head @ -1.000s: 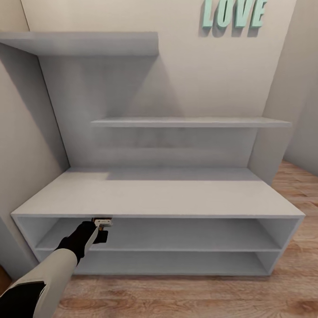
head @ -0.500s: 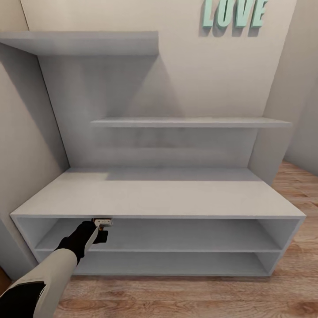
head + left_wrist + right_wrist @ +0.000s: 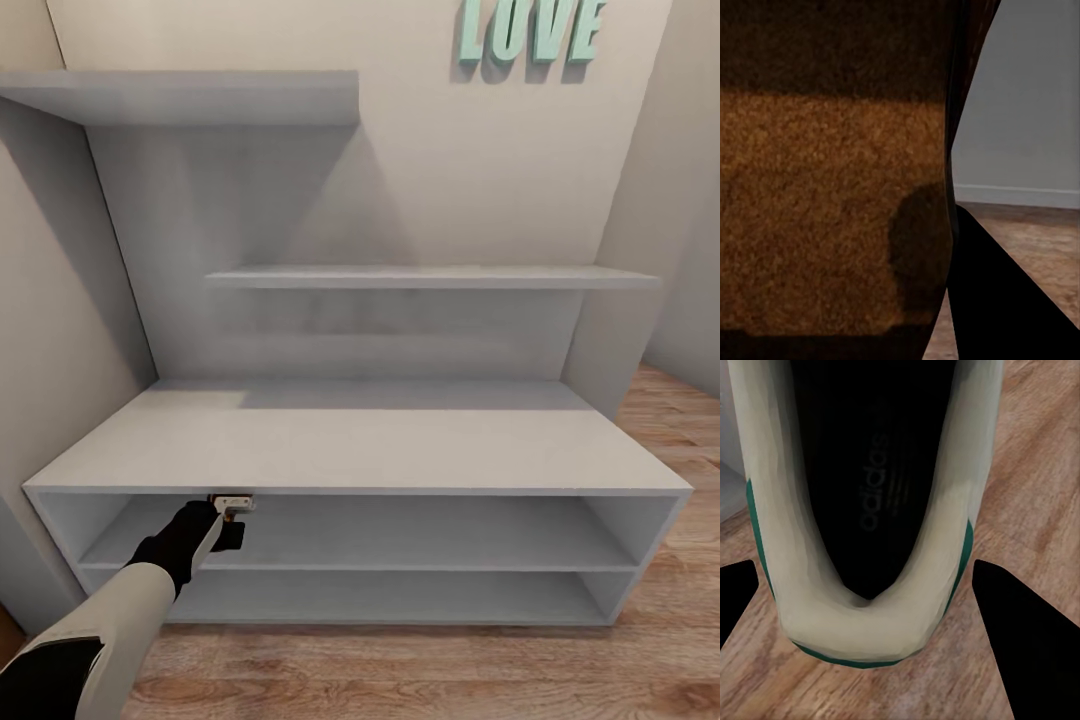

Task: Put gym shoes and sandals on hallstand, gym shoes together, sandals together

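Head view: left hand point(image 3: 232, 505) held in air in front of hallstand point(image 3: 360, 450) bench, not in shelf; small pale part is gripper's own body. Judgement: keep holding sandal still while right hand grasps gym shoe.

Left wrist view: sandal point(image 3: 832, 210), brown footbed, pressed close against hand, apparently gripped; jaw gap itself hidden.

Right wrist view: right hand point(image 3: 866, 607) jaws spread, gym shoe point(image 3: 870, 510) between them over corridor floor point(image 3: 1035, 472); grip unconfirmed, cannot tell.
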